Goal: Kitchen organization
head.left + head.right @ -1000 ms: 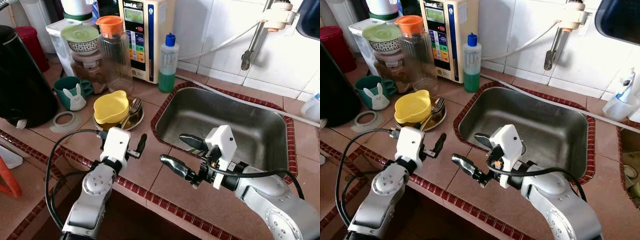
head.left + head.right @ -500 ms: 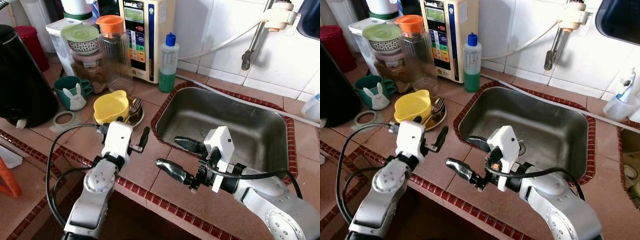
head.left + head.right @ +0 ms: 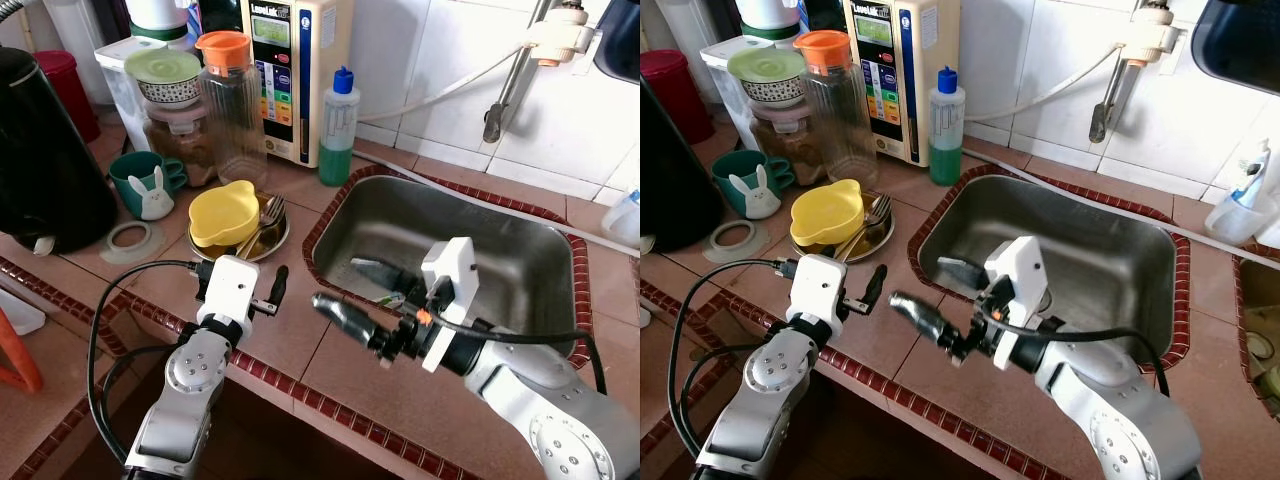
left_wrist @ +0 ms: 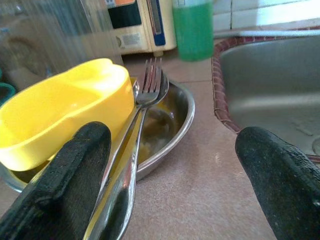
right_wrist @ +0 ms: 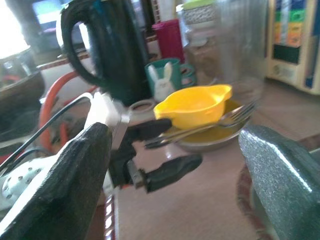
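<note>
Yellow plastic, a small bowl with little ears at its rim, sat in a shallow round steel dish just ahead of the left gripper, sharing the dish with a steel fork and a spoon whose handles reached back toward that claw. The left gripper hovered low over the terracotta-tiled counter, its black fingers spread wide and holding nothing. To its right, the right gripper hung at the near rim of the rectangular stainless-steel sink, pointing across toward the left claw and the dish, its fingers also parted and empty. Beyond the dish stood a clear glass jar with an orange lid, a green dish-soap bottle with a blue cap, and a teal mug with a white rabbit figure.
</note>
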